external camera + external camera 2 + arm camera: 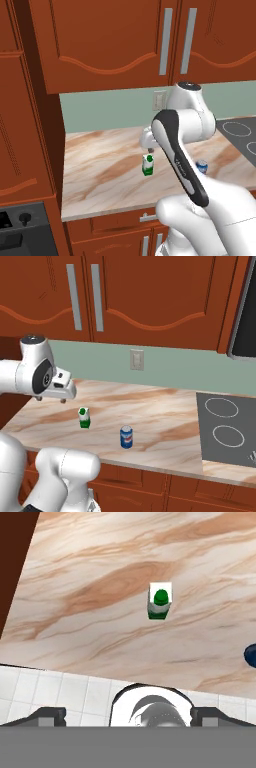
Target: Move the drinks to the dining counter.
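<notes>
Hovering our gripper with jaws spread wide above the marble counter, we're eyeing the upright white carton, guessing it's light and crushable, so pinching its flat sides, blue can standing nearby.

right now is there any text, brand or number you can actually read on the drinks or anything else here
No text can be read.
Blue can: a white band with a red patch on its side, like a logo, too small and blurred to read.
White carton: green base and cap, no lettering to be made out.
Wall outlet: blank plate.
Cooktop: white ring outlines and a small mark at the front edge, unreadable.
</notes>
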Robot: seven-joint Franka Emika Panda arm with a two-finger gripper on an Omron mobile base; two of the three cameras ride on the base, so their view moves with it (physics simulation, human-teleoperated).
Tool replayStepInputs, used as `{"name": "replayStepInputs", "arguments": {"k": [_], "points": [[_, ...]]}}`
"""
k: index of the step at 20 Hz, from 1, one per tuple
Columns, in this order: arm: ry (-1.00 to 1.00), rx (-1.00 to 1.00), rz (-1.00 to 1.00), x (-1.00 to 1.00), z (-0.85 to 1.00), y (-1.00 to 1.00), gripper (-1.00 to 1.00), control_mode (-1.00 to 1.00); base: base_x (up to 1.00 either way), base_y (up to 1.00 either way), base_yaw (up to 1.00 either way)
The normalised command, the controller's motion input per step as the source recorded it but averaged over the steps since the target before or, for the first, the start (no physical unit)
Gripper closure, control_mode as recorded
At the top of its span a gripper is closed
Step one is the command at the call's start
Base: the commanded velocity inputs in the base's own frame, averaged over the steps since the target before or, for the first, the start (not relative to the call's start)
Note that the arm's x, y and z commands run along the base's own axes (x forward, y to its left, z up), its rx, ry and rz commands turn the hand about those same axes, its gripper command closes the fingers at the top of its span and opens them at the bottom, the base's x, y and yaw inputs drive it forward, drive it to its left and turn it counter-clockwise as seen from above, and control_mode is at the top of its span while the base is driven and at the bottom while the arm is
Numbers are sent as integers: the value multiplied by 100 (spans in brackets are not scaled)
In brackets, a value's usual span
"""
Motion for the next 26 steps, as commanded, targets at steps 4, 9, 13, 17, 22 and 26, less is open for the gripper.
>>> {"name": "replayStepInputs", "arguments": {"k": [4, 9, 13, 17, 22, 26], "points": [[1, 0, 1, 0, -26, 0, -100, -100, 0, 0, 0], [0, 0, 2, 0, -29, 0, -100, -100, 0, 0, 0], [0, 0, 5, 8, -25, -2, -100, -100, 0, 0, 0], [0, 0, 9, 9, -21, -5, -100, -100, 0, 0, 0], [-1, 0, 9, 2, -9, -13, -100, -100, 0, 0, 0], [-6, 0, 6, 7, -16, -18, -100, -100, 0, 0, 0]]}}
